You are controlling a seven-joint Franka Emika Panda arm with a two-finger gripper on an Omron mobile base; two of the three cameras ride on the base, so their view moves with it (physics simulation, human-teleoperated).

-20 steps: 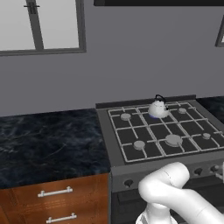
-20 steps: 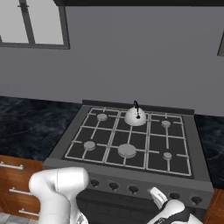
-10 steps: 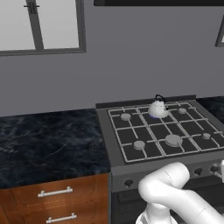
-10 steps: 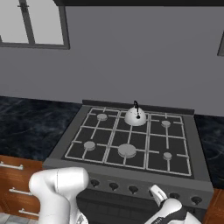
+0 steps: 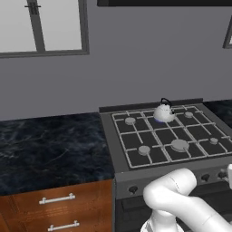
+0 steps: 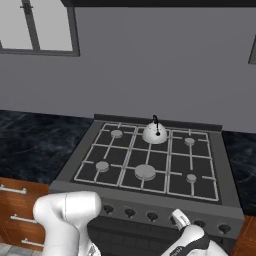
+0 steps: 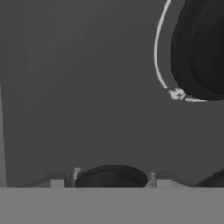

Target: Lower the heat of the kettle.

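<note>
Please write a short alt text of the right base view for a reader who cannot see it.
A small white-silver kettle sits on a rear burner of a dark gas stove. A row of knobs lines the stove front, and the white robot arm rises at lower left.

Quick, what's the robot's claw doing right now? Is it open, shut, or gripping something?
Gripper: low at the stove's front panel by the knobs; open or shut cannot be told.

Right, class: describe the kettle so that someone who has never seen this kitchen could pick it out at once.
Find the dark gas stove set in the black marbled counter below the grey wall. On its back row of burners, about midway across, sits the kettle. It is the one raised domed white-silver thing with a thin black arched handle, among flat round grey burner caps.
</note>
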